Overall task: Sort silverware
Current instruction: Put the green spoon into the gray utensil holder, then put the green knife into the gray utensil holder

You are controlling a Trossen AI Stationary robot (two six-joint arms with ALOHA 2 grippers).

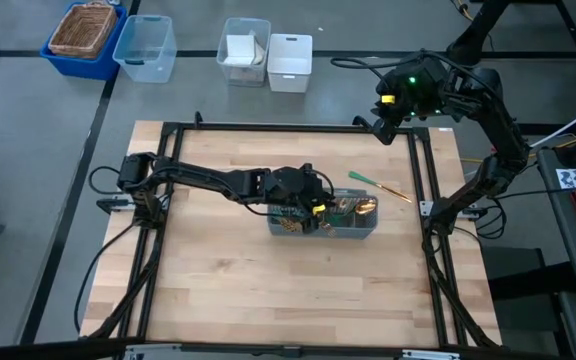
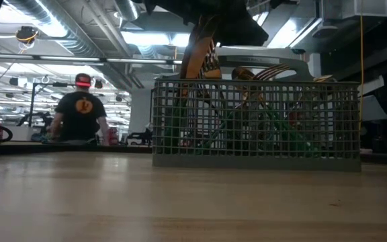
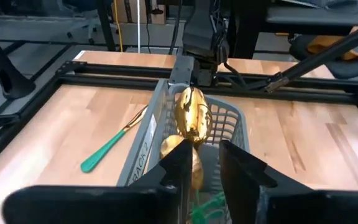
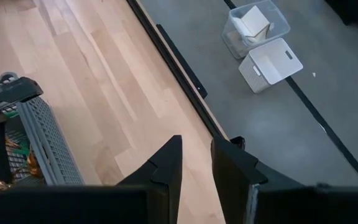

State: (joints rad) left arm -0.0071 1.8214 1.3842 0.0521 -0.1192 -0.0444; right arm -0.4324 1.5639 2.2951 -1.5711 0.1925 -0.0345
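At the far left of the high view, beyond the wooden surface (image 1: 218, 270), a blue bin (image 1: 68, 55) holds a woven basket (image 1: 82, 28), with a clear blue tub (image 1: 146, 47) beside it on the grey floor. Further right sit a clear box (image 1: 245, 50) and a white box (image 1: 290, 62). A black frame (image 1: 168, 128) rims the surface.

The left arm reaches from the frame's left side toward the middle, where the left gripper (image 1: 306, 203) hangs over the middle of the grey mesh caddy (image 1: 348, 228). In the left wrist view its fingers (image 3: 180, 168) stand a little apart with a narrow gap between them, just above a gold spoon bowl (image 3: 192, 117) that stands up in the caddy; whether they touch it I cannot tell, and nothing is plainly clamped. The caddy holds the silverware (image 1: 353, 208), gold heads up and teal handles down, as the low view shows through the mesh. One teal-handled piece (image 1: 378, 185) lies loose on the surface just behind the caddy's right end.

In the low view, a person in a dark shirt and red cap (image 2: 80, 111) stands in the workshop behind the surface, under bright ceiling lights.

The right gripper (image 1: 386, 112) waits over the frame's far right corner, well away from the caddy, its fingers (image 4: 166, 163) slightly parted and empty.
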